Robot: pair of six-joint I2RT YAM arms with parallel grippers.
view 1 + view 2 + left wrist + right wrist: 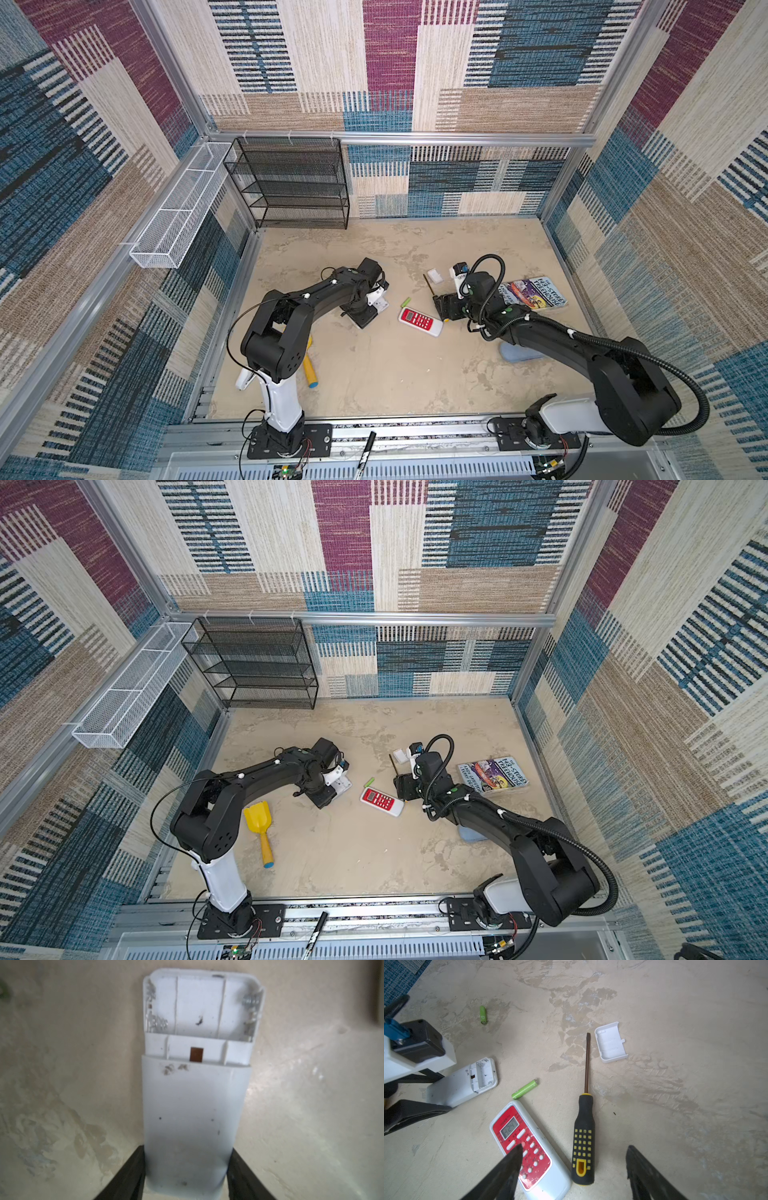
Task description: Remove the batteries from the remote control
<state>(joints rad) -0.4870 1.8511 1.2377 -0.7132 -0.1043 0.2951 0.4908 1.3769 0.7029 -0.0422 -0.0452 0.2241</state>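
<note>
The left end effector (pixel 187 1153) is closed against the two long edges of the white remote (pixel 195 1105), which lies back up on the surface (pixel 675 1105). Its compartment (pixel 199 1005) is uncovered and bare, showing only springs and contacts. The battery cover (pixel 611 1043) lies well apart, beside the tip of the screwdriver (pixel 583 1136). Two green batteries lie loose on the surface. The near green battery (pixel 525 1089) is just off the display end of the red-faced remote (pixel 529 1147), not touching it. The far green battery (pixel 483 1014) lies well apart, out past the white remote's open end. No yellow batteries are visible. As the red-faced remote lies buttons up with digits on its display, they are likely inside it, with its door against the surface. The right end effector (pixel 574 1147) hangs spread and empty just above that remote's button end and the screwdriver handle, so the right arm is much the nearer. In both top views the red-faced remote's long axis runs diagonally, display end toward the left arm and other end almost under the right end effector. The next move probably calls for gripping it across its narrow width and turning it over, so the fingers would have to straddle that diagonal.
</note>
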